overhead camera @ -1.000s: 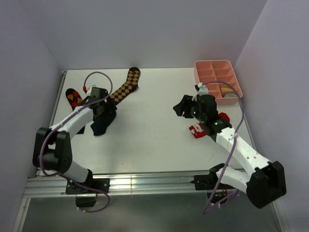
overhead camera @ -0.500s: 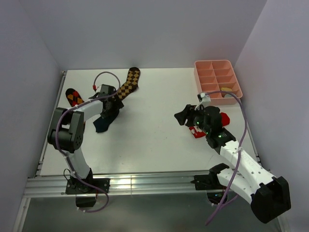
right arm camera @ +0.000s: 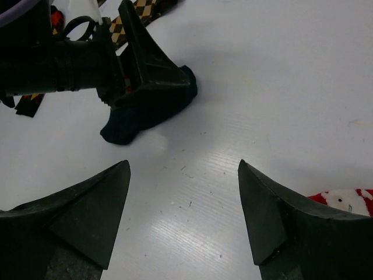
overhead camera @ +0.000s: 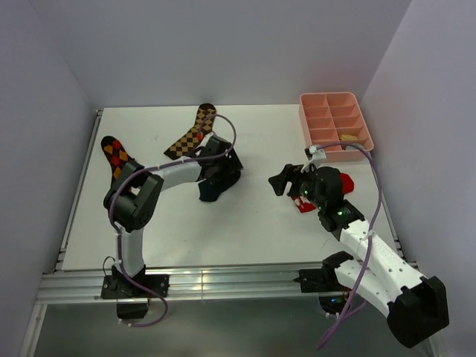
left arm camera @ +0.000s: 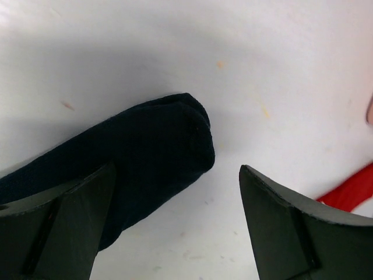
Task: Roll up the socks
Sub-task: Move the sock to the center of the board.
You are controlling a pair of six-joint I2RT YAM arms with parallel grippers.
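- Left gripper [left arm camera: 176, 172]: fingers spread wide, clamping nothing. It is reached out to the middle of the table [overhead camera: 245, 223].
- Navy sock [left arm camera: 145, 157]: lies flat on the table, its rounded end between the left fingers and the rest running under one finger.
- Right gripper [right arm camera: 182, 166]: fingers released, bare table between them, well apart from the navy sock.
- Red sock [overhead camera: 341, 182]: just beside the right wrist.
- Checkered sock [overhead camera: 192, 134] and argyle sock [overhead camera: 113, 150]: far left.
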